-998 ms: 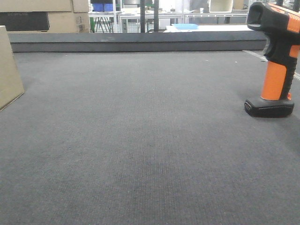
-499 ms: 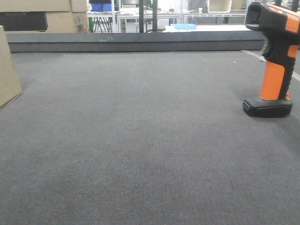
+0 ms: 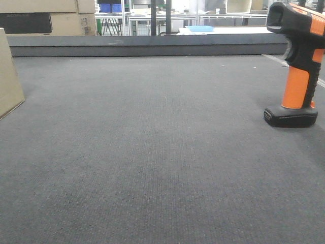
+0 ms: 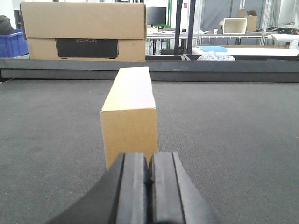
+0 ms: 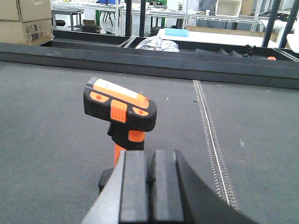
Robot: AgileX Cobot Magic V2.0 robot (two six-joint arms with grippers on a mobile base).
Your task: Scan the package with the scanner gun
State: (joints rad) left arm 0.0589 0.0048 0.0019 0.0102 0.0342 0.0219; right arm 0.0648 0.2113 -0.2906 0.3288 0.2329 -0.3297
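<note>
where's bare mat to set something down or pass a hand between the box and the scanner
The widest free patch is the grey mat between the package at the left edge and the scanner gun at the right, back to the dark rail. It is tight only right ahead of each shut pincer: left behind the package, right behind the scanner gun.

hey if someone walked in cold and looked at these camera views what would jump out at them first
The bright orange and black scanner gun stands upright on its flat foot at the right edge of the dark grey mat, just ahead of the shut right gripper. Next is the tan package, standing on the mat just beyond the shut left gripper. Neither gripper holds anything.
</note>
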